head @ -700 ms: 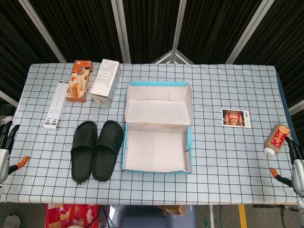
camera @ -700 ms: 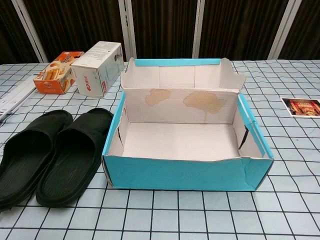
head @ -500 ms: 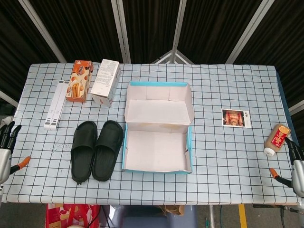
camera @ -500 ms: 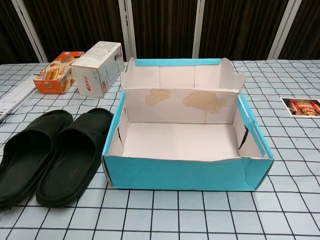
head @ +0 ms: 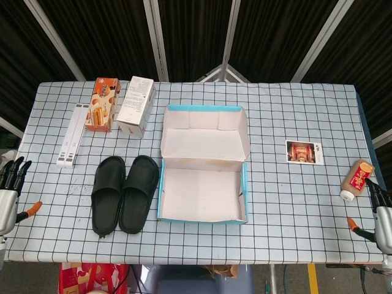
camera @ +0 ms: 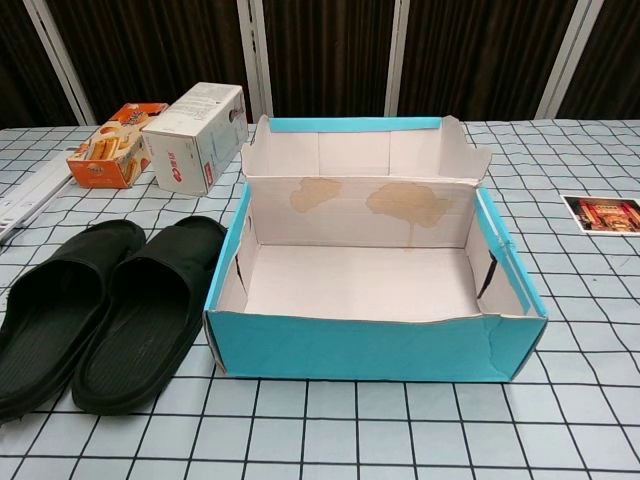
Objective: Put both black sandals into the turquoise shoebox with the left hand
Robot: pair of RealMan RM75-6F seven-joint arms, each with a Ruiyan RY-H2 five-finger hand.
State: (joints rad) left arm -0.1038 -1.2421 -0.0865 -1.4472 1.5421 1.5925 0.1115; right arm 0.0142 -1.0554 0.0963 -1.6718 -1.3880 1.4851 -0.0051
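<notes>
Lying side by side on the worktop [head: 294, 208], the two black sandals occupy the position just left of the turquoise shoebox [head: 204, 214]: the left sandal [head: 107, 194] touches the right sandal [head: 139, 192], whose inner edge sits just beside the box wall. Neither sandal has moved over the last 0.7 s, and the box interior holds nothing, so both placements remain outstanding.

The only change is at the left hand [head: 8, 193], at the left frame edge of the head view. It has moved slightly inward from that edge, and more of its dark fingers [head: 13, 170] is now in frame. The fingers are spread apart and hold nothing. This reads as the start of an approach; the hand is well apart from the sandals, so a reach toward them is the likely next requirement.

The right hand [head: 381, 217] sits at the right frame edge, near the small brown bottle [head: 357, 179] but not touching it. Its fingers appear apart and unloaded; only part of the hand is visible, so this is less certain.

Both hands are cut off by the frame edges in the head view and absent from the chest view. The left sandal's outer side is cropped in the chest view. Brown stains mark the shoebox's rear inner wall. Print on the snack box [head: 101, 112] and white carton [head: 135, 106] is too small to read.
</notes>
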